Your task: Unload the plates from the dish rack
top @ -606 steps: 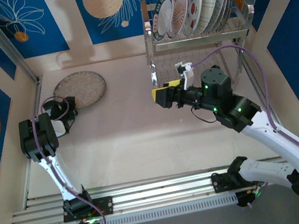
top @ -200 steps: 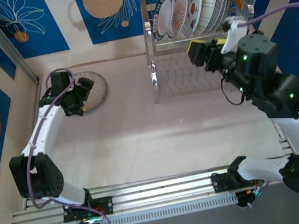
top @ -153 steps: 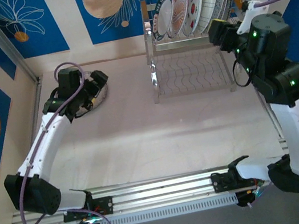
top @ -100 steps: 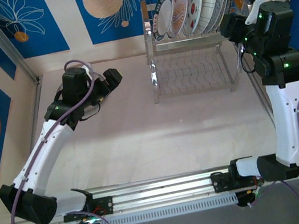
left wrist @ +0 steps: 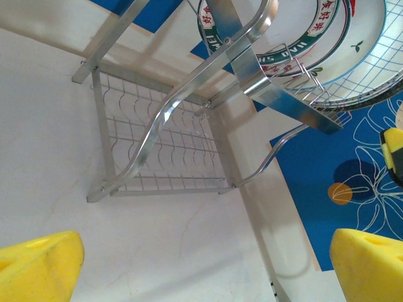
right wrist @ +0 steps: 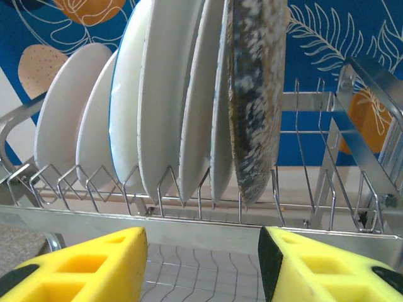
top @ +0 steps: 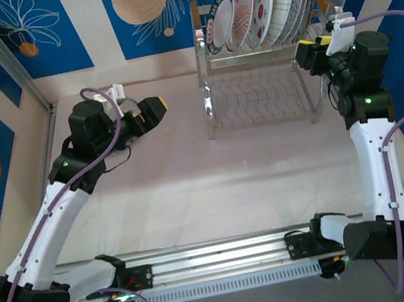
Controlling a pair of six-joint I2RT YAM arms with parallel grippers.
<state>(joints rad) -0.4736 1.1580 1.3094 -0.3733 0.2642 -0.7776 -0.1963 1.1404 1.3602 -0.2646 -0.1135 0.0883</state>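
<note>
Several plates stand upright in the shiny wire dish rack.

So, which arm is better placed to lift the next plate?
Right: the right gripper sits at the dish rack, jaws apart facing the plates; the left gripper is off to its left.

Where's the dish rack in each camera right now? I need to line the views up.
Top external: dish rack at the upper right, plates standing in its upper shelf.
Left wrist: dish rack seen tilted from low at one end, across the upper middle.
Right wrist: dish rack straight ahead, its slotted shelf spanning the frame.
Shared landmark: the wavy wire lower shelf, seen in all three.
</note>
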